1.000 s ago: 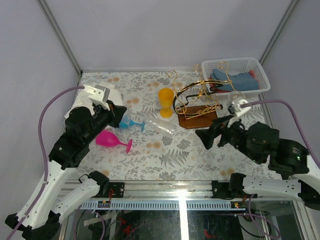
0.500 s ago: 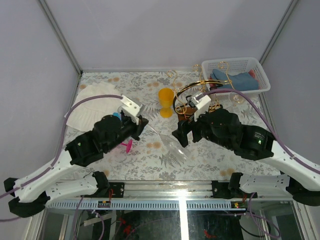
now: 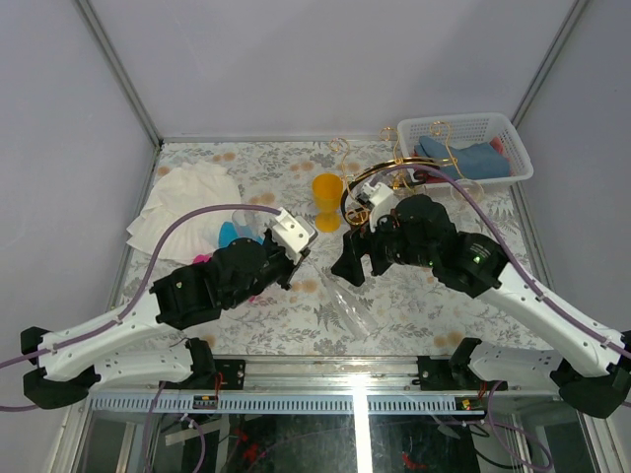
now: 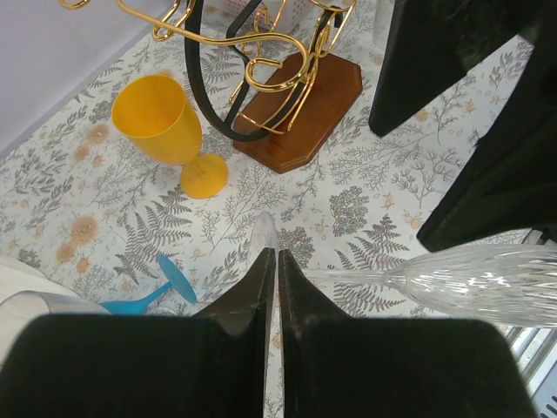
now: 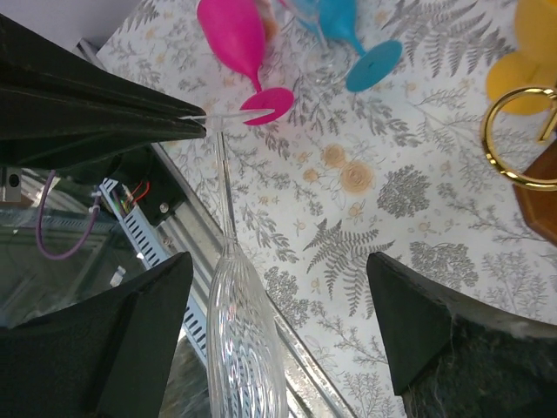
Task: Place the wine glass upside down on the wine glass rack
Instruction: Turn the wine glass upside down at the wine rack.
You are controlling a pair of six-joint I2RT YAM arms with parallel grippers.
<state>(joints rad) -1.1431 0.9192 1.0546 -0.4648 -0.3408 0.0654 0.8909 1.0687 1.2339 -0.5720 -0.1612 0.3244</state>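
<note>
The left pincer (image 4: 271,261) is clenched on the thin foot of the clear wine glass (image 4: 470,279), which is held on its side above the table (image 4: 374,183), near the front edge. Its fluted bowl is not yet flanked by the released, wide-spread right pincer (image 5: 278,270). The wine glass rack (image 4: 300,113) is seen farther back, apart from the glass, with a yellow goblet (image 4: 161,109) beside it.

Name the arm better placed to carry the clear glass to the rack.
Right: the right tool, open, is close to the bowl of the glass and is nearer the rack; the left tool just pinches its foot.
</note>
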